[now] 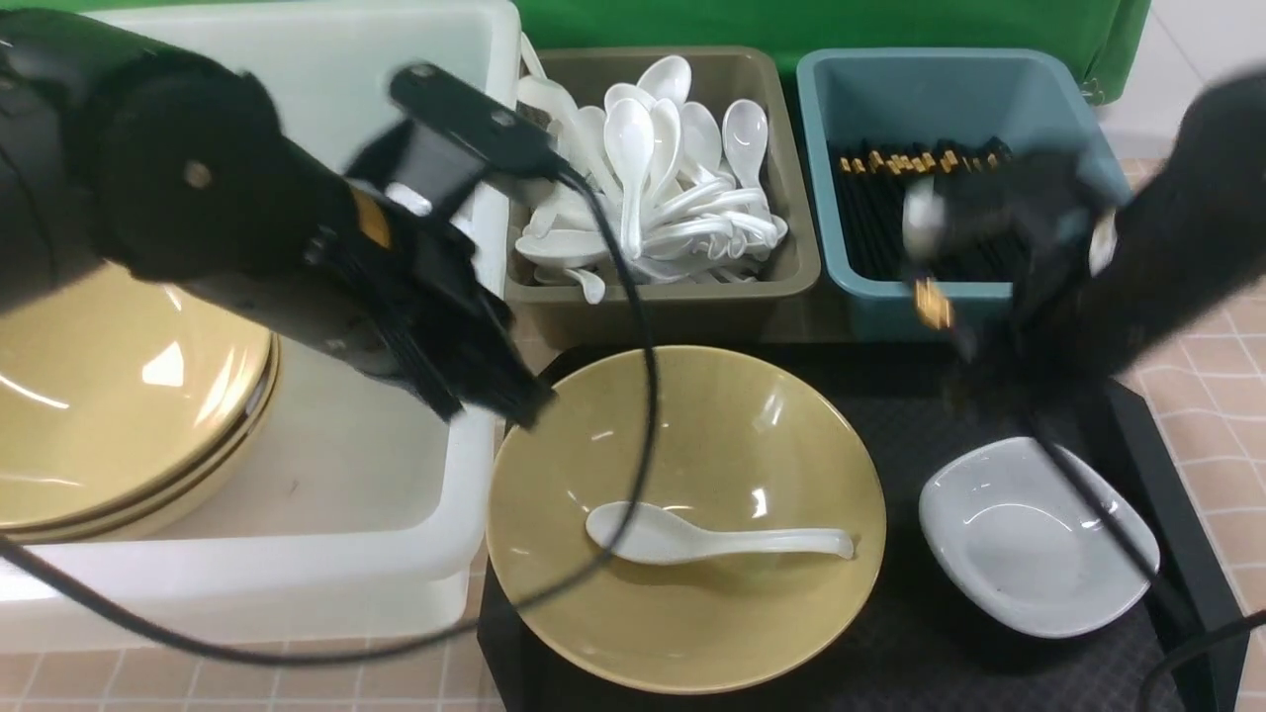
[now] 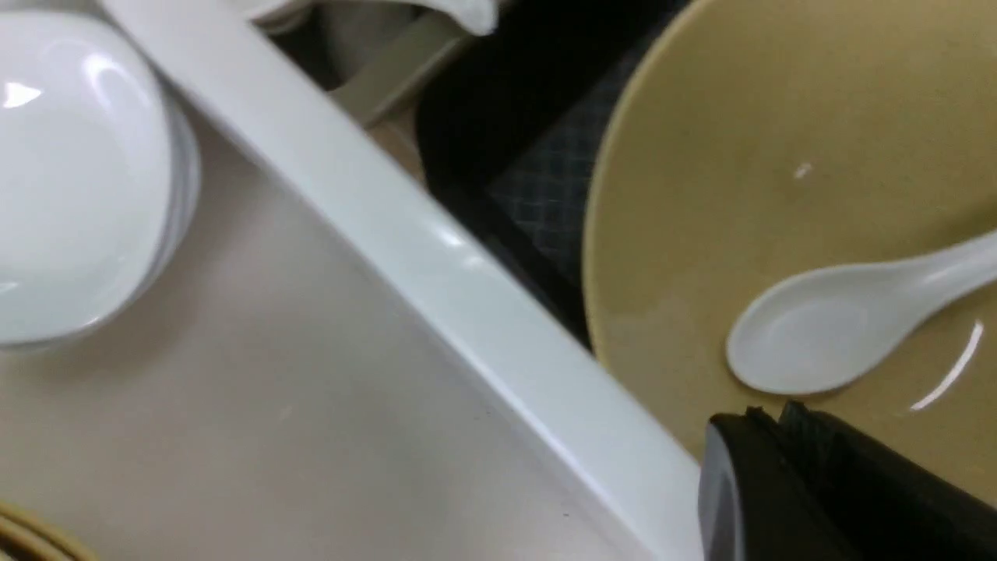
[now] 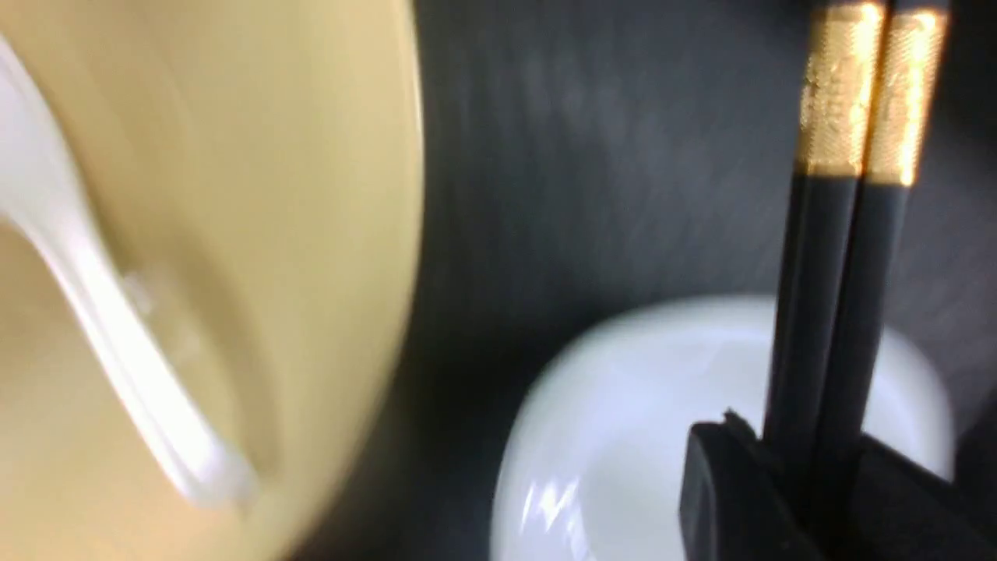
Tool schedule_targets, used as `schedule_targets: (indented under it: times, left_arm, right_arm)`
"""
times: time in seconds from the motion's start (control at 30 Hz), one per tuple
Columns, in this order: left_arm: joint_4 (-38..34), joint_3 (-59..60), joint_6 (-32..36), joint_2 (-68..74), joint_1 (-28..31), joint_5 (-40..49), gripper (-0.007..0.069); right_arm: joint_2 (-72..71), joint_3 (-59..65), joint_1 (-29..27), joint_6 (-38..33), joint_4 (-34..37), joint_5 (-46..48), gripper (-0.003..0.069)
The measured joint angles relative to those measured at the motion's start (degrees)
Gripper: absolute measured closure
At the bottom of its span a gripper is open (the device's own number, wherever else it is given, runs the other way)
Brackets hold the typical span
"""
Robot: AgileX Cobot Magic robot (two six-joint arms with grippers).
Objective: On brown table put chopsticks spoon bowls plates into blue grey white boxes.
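It looks like a robot work station, perhaps in a lab, though the wider room is out of view. Two mechanical arms [image 1: 227, 188] [image 1: 1118, 237] reach in from ten and two o'clock over a tiled-pattern table [image 1: 1212, 396]. A green cloth [image 1: 692, 22] hangs at twelve, behind bins of spoons [image 1: 630, 148] and chopsticks [image 1: 890, 213].

Left arm [image 1: 227, 188]: reached in from the left, sloping downward; left gripper [image 2: 779, 444] shut, fingertips together. Right arm [image 1: 1157, 237]: came in from the right, blurred in the front view, slanting down toward the middle. Right gripper [image 3: 802, 475]: jaws closed on a pair of slim sticks. Both grippers raised, well apart.
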Motion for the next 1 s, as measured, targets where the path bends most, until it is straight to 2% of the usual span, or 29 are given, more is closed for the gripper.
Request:
schedule_targets:
  times: [0.03,0.17,0.23,0.33,0.5,0.6,0.67,0.7,0.73,0.77,0.87,0.97,1.0]
  left_arm:
    - [-0.86,0.00,0.00,0.00,1.67,-1.94,0.0623]
    - [-1.83,0.00,0.00,0.00,2.35,-7.72,0.0623]
    - [-3.36,0.00,0.00,0.05,2.35,-14.65,0.0623]
    - [-4.83,0.00,0.05,0.11,2.35,-21.35,0.0623]
    - [-8.81,0.00,0.05,0.21,2.35,-32.54,0.0623]
    - [-9.95,0.00,0.18,0.21,2.35,-35.37,0.0623]
    - [-10.05,0.00,0.48,0.21,2.35,-35.34,0.0623]
    - [-10.13,0.00,1.14,-0.13,2.35,-34.47,0.0623]
    - [-10.13,0.00,1.33,-0.19,2.35,-33.99,0.0623]
    - [-10.17,0.00,1.86,-0.99,2.35,-31.25,0.0623]
    - [-10.17,0.00,1.64,-4.38,2.35,-23.13,0.0623]
    - [-10.17,0.00,0.87,-8.91,2.35,-14.16,0.0623]
    - [-10.11,0.00,0.66,-10.73,2.35,-10.67,0.0623]
  right_arm:
    - [0.06,-4.31,-0.60,-0.22,0.00,-1.86,0.0497]
    - [2.74,-12.67,-2.45,0.16,-0.39,-8.80,0.0497]
    - [6.94,-19.24,-4.34,1.98,-0.58,-15.28,0.0497]
    - [12.31,-24.54,-6.20,4.03,-0.67,-20.03,0.0497]
    - [23.66,-33.73,-9.38,6.88,-0.69,-23.65,0.0497]
    - [29.36,-38.53,-10.73,7.24,-0.73,-23.36,0.0469]
    - [31.60,-40.44,-11.16,7.40,-0.73,-22.03,0.0428]
    - [33.22,-42.73,-11.44,7.43,-0.73,-18.72,0.0368]
    - [33.36,-43.28,-11.51,7.43,-0.73,-18.15,0.0349]
    - [33.87,-45.24,-11.52,7.45,-0.75,-13.28,0.0283]
    - [34.07,-50.78,-11.00,3.56,-0.69,1.71,0.0162]
    - [33.06,-54.36,-9.59,-4.25,0.00,14.33,0.0118]
    - [32.56,-54.37,-9.19,-6.29,0.84,15.91,0.0113]
